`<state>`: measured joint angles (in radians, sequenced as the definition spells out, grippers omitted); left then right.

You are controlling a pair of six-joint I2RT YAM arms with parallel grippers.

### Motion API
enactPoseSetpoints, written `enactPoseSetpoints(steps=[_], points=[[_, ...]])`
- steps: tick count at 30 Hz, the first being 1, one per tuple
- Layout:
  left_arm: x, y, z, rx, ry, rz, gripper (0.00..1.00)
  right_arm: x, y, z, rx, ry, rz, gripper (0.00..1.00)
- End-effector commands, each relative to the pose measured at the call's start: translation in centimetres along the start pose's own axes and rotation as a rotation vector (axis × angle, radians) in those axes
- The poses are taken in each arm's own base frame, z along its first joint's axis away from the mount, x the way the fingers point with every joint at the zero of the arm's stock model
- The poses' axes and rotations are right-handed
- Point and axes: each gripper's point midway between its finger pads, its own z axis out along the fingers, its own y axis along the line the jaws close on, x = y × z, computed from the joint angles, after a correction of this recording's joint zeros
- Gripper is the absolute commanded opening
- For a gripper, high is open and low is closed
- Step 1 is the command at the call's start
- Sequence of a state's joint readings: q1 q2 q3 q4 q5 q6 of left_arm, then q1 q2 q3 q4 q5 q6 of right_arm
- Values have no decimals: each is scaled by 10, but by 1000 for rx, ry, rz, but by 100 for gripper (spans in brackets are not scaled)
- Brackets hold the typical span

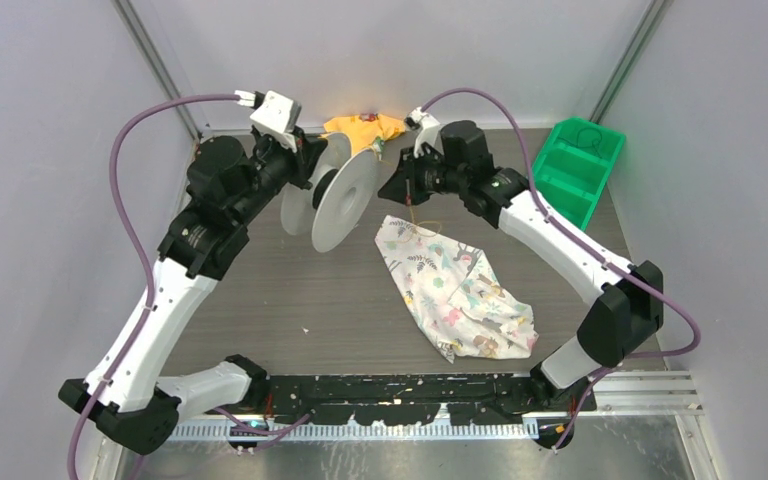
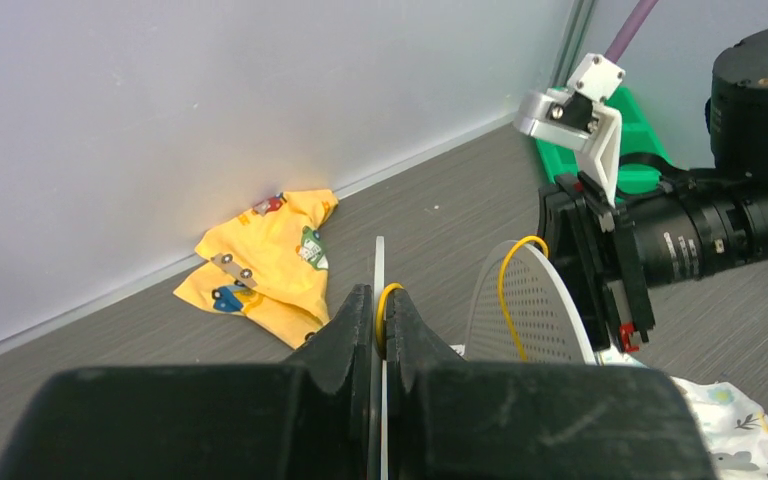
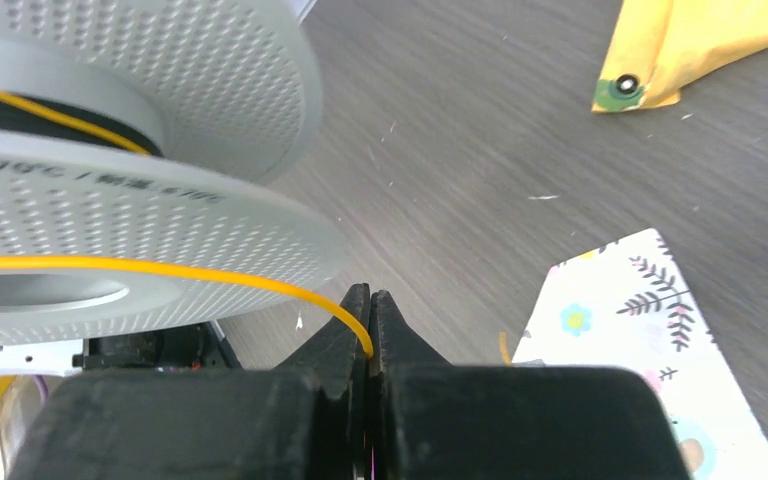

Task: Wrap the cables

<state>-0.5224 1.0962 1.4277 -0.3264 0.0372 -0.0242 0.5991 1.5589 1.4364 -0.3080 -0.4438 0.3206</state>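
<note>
Yellow-orange cable [image 3: 160, 268], string-thin, comes off the pale grey spool [image 1: 335, 200] and crosses its right-hand rim to the right claw [image 3: 368, 312]. That claw is pinched tight on the cable just right of the spool. The left claw [image 2: 380, 322] is clamped on the spool's left-hand rim, with a bit of cable showing between its fingertips. A yellow cloth [image 1: 363, 128] lies behind the spool. A flowered cloth [image 1: 455, 290] lies to its right and nearer the arms. A green bin [image 1: 575, 165] stands well to the spool's right.
</note>
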Motion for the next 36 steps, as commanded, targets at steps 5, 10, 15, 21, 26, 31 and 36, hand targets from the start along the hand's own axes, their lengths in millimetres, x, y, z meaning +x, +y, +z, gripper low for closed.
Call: enactPoseSetpoints(steps=[5, 10, 15, 21, 26, 31, 36], points=[[-73, -12, -28, 60, -218, -14, 0, -28, -10, -16, -30, -83, 48, 1], [-76, -14, -29, 72, -218, -32, 0, -13, -27, -8, 17, -38, 101, 1], [-85, -13, -28, 61, -254, -67, 0, 10, -41, 4, 40, 4, 171, 1], [-100, -2, -28, -2, -337, -164, 0, 28, -36, 20, 34, -57, 236, 1], [-96, 14, -16, -93, -376, -295, 0, 21, 3, 30, -49, -170, 195, 1], [-97, 31, -18, -185, -446, -394, 0, 31, 23, 39, -96, -252, 163, 7], [-98, 44, -30, -249, -511, -449, 0, 30, 35, 33, -219, -372, 218, 50]])
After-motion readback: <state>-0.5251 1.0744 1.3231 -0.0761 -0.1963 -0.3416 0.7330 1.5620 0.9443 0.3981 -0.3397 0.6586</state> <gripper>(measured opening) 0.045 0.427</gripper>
